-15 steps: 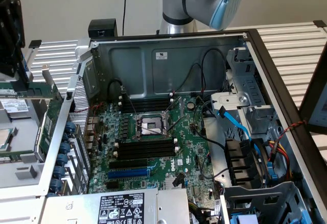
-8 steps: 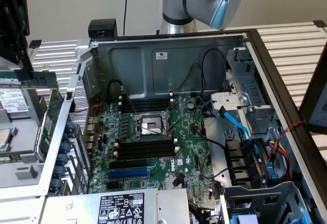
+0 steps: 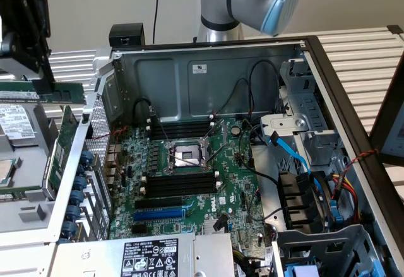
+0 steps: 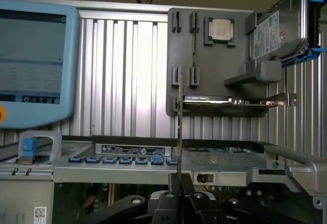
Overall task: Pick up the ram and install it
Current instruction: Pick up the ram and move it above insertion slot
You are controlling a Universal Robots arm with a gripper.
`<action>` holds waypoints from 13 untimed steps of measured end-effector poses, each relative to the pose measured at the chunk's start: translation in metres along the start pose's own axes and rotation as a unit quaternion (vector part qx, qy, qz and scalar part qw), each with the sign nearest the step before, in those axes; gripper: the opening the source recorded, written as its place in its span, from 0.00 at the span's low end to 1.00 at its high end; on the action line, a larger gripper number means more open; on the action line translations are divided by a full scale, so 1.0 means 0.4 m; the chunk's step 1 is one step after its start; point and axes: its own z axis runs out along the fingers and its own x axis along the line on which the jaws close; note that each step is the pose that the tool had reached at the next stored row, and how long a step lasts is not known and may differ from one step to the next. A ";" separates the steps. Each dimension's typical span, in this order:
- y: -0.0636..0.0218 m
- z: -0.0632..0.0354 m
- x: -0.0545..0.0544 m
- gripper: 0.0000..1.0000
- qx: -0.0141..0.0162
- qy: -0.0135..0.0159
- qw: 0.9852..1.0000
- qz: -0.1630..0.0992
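My gripper [image 3: 45,82] is at the exterior view's far left, above the parts holder and outside the open computer case [image 3: 208,69]. It is shut on the ram [image 3: 66,93], a thin green stick held level by its upper edge. In the wrist view the ram [image 4: 180,127] appears edge-on as a thin line rising from between the black fingers [image 4: 173,183]. The black memory slots [image 3: 180,185] with white clips lie on the motherboard on both sides of the CPU socket [image 3: 183,157], well to the exterior view's right of the gripper.
A grey parts holder [image 4: 179,55] carries a CPU [image 4: 220,29], a hard drive [image 4: 278,25] and a green expansion card [image 4: 230,100]. A blue teach pendant [image 4: 33,55] stands nearby. Cables, a drive cage [image 3: 303,132] and the case wall [image 3: 95,138] border the motherboard.
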 end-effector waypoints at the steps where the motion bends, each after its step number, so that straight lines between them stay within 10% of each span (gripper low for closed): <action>1: -0.007 -0.001 0.000 0.13 0.000 0.000 1.000 0.000; 11: -0.067 -0.004 0.000 0.13 0.000 0.000 1.000 -0.001; 13: -0.074 -0.005 0.000 0.13 0.009 0.000 1.000 -0.001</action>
